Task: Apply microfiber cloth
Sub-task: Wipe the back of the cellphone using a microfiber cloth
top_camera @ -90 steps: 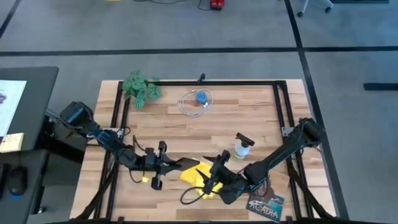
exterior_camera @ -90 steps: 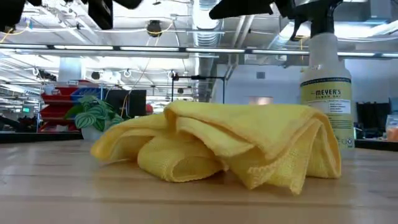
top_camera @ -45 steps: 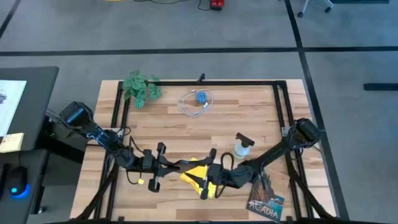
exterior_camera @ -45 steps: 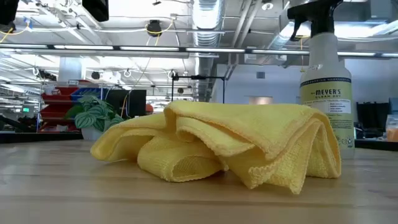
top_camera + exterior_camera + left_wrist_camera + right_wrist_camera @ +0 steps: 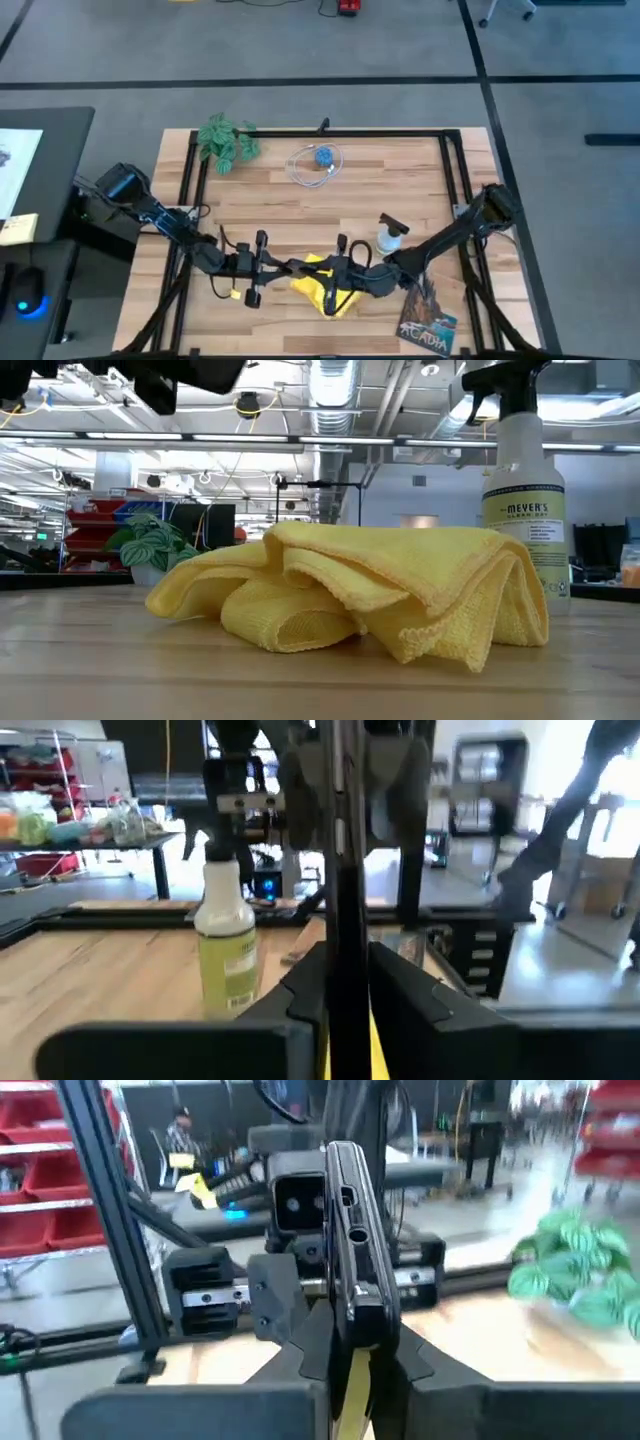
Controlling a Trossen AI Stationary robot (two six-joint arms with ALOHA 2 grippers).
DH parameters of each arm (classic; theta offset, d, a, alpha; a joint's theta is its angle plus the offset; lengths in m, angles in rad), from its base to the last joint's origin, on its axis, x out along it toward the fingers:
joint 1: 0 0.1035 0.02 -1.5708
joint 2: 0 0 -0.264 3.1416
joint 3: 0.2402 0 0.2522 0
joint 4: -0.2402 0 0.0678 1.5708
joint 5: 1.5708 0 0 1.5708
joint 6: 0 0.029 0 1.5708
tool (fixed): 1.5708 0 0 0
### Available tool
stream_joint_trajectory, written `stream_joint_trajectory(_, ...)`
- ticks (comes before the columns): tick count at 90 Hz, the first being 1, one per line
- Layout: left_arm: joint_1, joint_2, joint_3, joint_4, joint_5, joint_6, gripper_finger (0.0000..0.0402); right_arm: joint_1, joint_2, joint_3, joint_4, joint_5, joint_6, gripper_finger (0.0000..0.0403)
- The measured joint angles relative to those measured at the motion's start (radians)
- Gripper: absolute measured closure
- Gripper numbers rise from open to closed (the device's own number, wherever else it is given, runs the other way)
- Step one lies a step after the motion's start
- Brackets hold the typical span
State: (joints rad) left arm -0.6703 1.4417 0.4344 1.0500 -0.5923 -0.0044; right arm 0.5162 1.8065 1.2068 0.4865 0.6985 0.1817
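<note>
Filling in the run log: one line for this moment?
left gripper: shut on smartphone | right gripper: shut on smartphone | microfiber cloth: crumpled beneath both

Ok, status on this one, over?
Both clamped on smartphone, edge-on: left gripper, right gripper. Below them, microfiber cloth crumpled on table. Behind it, spray bottle, not in the way.
</note>
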Motion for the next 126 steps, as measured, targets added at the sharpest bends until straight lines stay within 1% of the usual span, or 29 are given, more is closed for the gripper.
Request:
stream_joint_trajectory(8,-0.002,0.0,0.0,0.002,0.012,-0.001,0.0323,-0.012,-0.034,0.0,-0.137,-0.06,0.098,0.0389)
stream_joint_trajectory(17,0.01,0.0,-0.001,-0.009,0.02,-0.02,0.03,-0.038,-0.046,0.0,-0.227,-0.13,0.166,0.0389)
stream_joint_trajectory(24,0.035,0.0,0.009,-0.038,0.072,-0.062,0.0285,-0.059,-0.046,0.0,-0.248,-0.201,0.185,0.0389)
stream_joint_trajectory(32,0.07,-0.001,0.045,-0.138,0.153,-0.111,0.0268,-0.08,-0.039,0.0,-0.251,-0.258,0.194,0.0389)
stream_joint_trajectory(38,0.091,-0.001,0.077,-0.229,0.196,-0.13,0.0257,-0.091,-0.037,0.0,-0.262,-0.279,0.195,0.0389)
stream_joint_trajectory(47,0.106,-0.001,0.12,-0.337,0.193,-0.135,0.0246,-0.099,-0.037,0.0,-0.286,-0.284,0.196,0.0389)
stream_joint_trajectory(56,0.116,0.0,0.141,-0.363,0.197,-0.124,0.0246,-0.1,-0.037,0.0,-0.297,-0.284,0.203,0.0389)
stream_joint_trajectory(65,0.127,0.0,0.148,-0.362,0.197,-0.114,0.0255,-0.098,-0.037,0.0,-0.305,-0.283,0.205,0.0389)
stream_joint_trajectory(78,0.147,0.0,0.148,-0.366,0.23,-0.131,0.0287,-0.097,-0.032,0.0,-0.311,-0.283,0.205,0.039)
stream_joint_trajectory(87,0.152,0.0,0.148,-0.372,0.241,-0.136,0.0322,-0.097,-0.032,0.0,-0.307,-0.283,0.205,0.039)
stream_joint_trajectory(96,0.152,0.0,0.148,-0.379,0.237,-0.138,0.0371,-0.097,-0.032,0.0,-0.307,-0.285,0.203,0.0387)
stream_joint_trajectory(100,0.152,-0.001,0.148,-0.381,0.232,-0.146,0.0386,-0.096,-0.032,0.0,-0.308,-0.284,0.198,0.0378)
stream_joint_trajectory(106,0.153,-0.001,0.148,-0.385,0.229,-0.148,0.039,-0.096,-0.032,0.0,-0.309,-0.286,0.19,0.0357)
stream_joint_trajectory(117,0.151,-0.001,0.148,-0.413,0.219,-0.164,0.0395,-0.09,-0.032,0.0,-0.317,-0.277,0.081,0.0312)
stream_joint_trajectory(126,0.15,-0.001,0.148,-0.473,0.18,-0.219,0.0397,-0.077,-0.051,0.0,-0.404,-0.276,0.01,0.0272)
